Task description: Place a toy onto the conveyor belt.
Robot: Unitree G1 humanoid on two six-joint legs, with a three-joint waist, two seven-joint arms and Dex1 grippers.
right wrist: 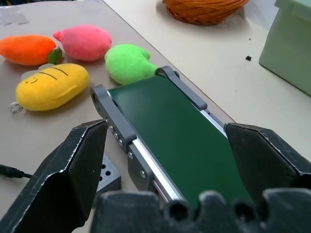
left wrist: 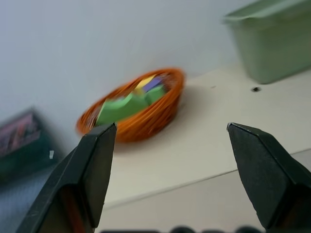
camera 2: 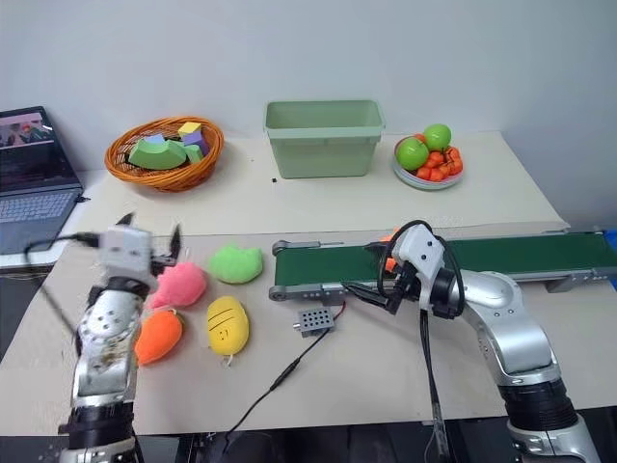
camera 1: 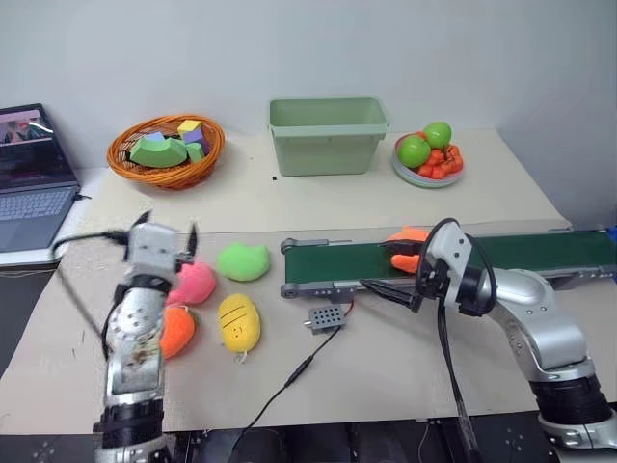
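Note:
The toy (camera 1: 409,235), a bright orange plush, lies on the dark green conveyor belt (camera 1: 525,254) near its left end, partly hidden behind my right hand. My right gripper (camera 1: 393,270) hovers over that end of the belt, open, with nothing between its fingers; the right wrist view shows bare belt (right wrist: 170,126) in the gap. My left gripper (camera 1: 169,228) is raised over the table's left side, above the pink plush (camera 1: 196,283). It stands open and empty, as the left wrist view (left wrist: 171,128) shows.
An orange carrot plush (camera 1: 178,331), a yellow plush (camera 1: 239,322) and a green plush (camera 1: 243,261) lie left of the belt. A small grey box (camera 1: 326,318) with a cable sits in front. At the back stand a wicker basket (camera 1: 166,154), a green bin (camera 1: 328,135), a fruit plate (camera 1: 429,174) and a laptop (camera 1: 34,178).

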